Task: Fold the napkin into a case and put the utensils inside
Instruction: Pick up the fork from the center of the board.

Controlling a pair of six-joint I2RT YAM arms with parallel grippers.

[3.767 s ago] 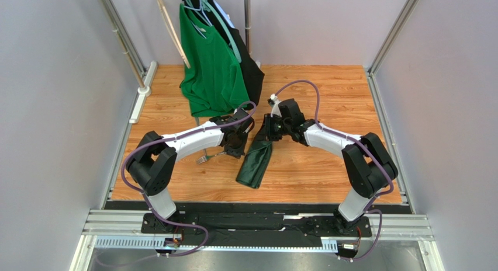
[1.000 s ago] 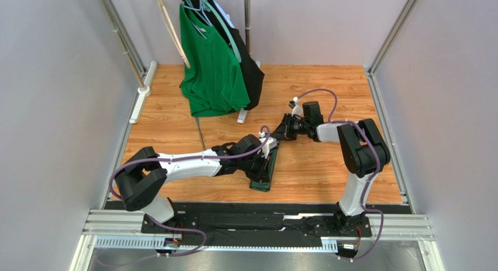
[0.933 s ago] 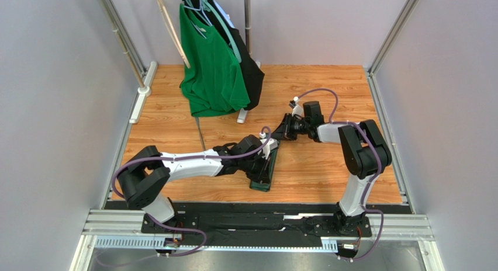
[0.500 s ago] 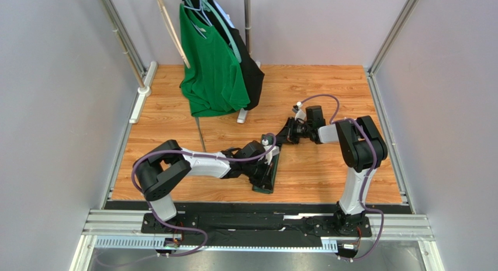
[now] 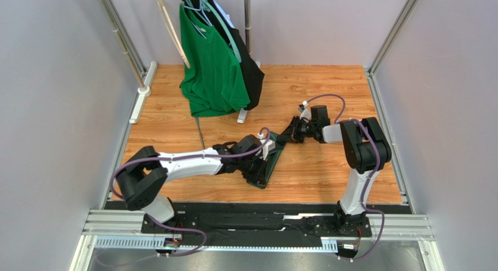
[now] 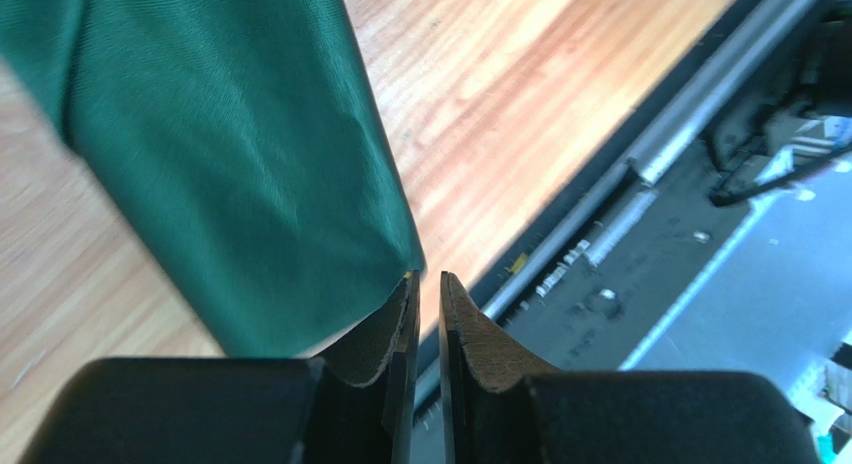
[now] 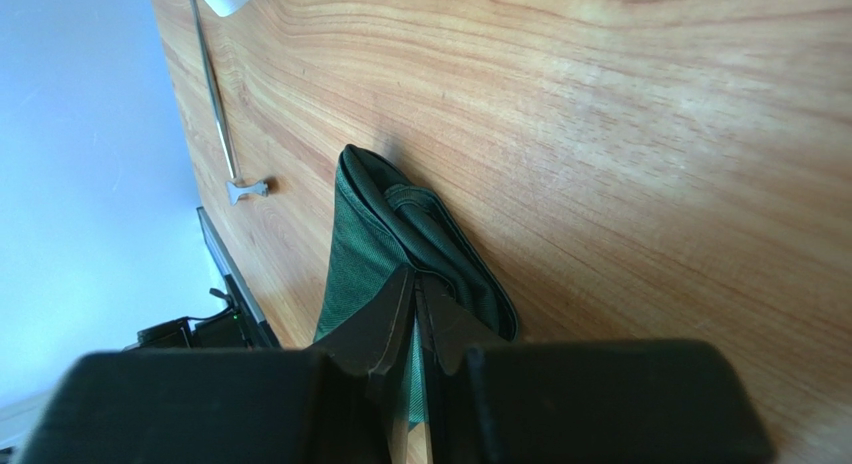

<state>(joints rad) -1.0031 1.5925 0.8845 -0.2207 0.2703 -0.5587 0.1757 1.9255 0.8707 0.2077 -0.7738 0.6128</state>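
Observation:
The napkin [image 5: 271, 160] lies on the wooden table as a narrow, long dark green case, slanting from upper right to lower left. My right gripper [image 5: 287, 139] is shut on its far end; in the right wrist view the cloth [image 7: 385, 234] sits pinched between the fingers [image 7: 416, 276]. My left gripper [image 5: 257, 176] hovers at the near end. In the left wrist view its jaws [image 6: 428, 276] stand a narrow gap apart with nothing between them, and the cloth [image 6: 230, 164] lies just left of the left fingertip. The utensils are out of view.
A bright green T-shirt [image 5: 213, 66] and a black garment [image 5: 252, 72] hang on a rack at the back left, its white foot [image 5: 242, 115] on the table. A thin metal rod [image 5: 200, 134] lies left of the cloth. The front rail [image 5: 257, 221] runs close below.
The left jaws have parted slightly and the left arm has stretched out leftwards. The right gripper has drawn the far end a little to the right, and the cloth's near end has shifted left.

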